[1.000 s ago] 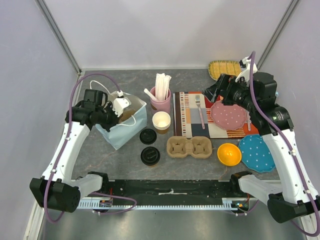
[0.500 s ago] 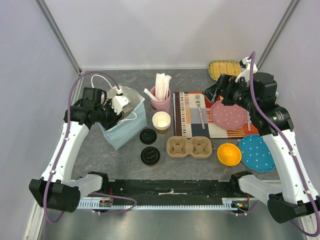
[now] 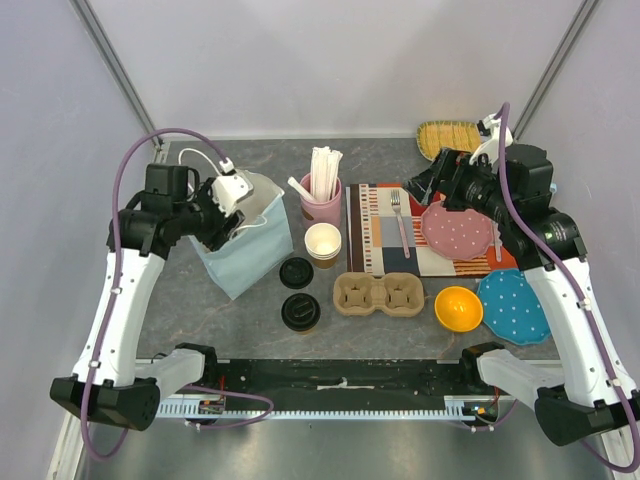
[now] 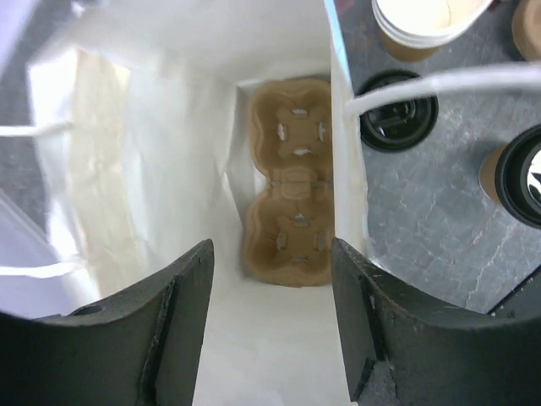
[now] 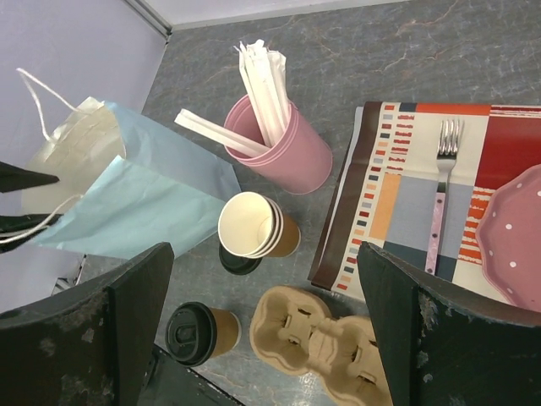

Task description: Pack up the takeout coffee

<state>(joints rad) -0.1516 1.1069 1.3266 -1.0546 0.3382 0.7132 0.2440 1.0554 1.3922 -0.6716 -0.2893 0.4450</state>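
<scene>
The takeout coffee, a brown paper cup with a black lid, stands on the table in front of the light blue paper bag. It also shows in the wrist views as the coffee and the coffee. My left gripper hangs over the bag's mouth. In its own view the left gripper is open and empty, looking down at a brown cup carrier lying at the bag's bottom. My right gripper hovers high over the placemat, and the right gripper is open and empty.
A loose black lid and a stack of lidless cups sit by the bag. A second cup carrier, a pink cup of stirrers, a placemat with a fork, plates, an orange bowl and a woven tray fill the right.
My left gripper has gone from shut to open and has pulled up over the bag's mouth. The right arm has not moved.
</scene>
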